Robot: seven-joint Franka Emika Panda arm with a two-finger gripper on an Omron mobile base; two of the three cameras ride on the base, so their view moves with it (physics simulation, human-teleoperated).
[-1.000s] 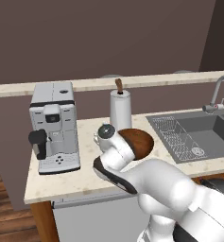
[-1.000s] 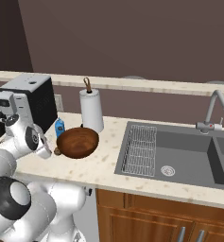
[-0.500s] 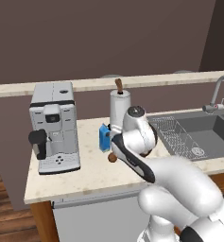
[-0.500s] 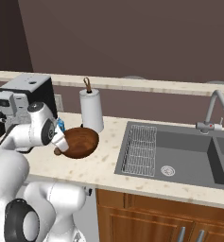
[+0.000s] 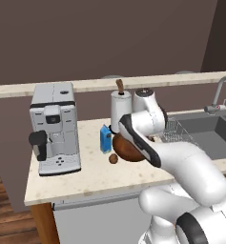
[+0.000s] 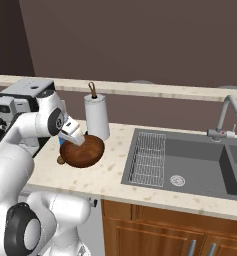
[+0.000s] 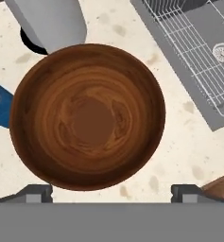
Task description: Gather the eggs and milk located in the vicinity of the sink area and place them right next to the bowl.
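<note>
Your fingers spread wide, empty, above bowl mid-frame in hand view; milk touching bowl's left in left base view, 1 dark egg lower left of bowl on desk

We see the bowl, round dark wood with ringed grain, upright at the centre of the hand view. The blue milk stands upright just left of it in the left base view, with a brown egg at the bowl's lower left. The grey sink lies sunken at right in the right base view.
</note>
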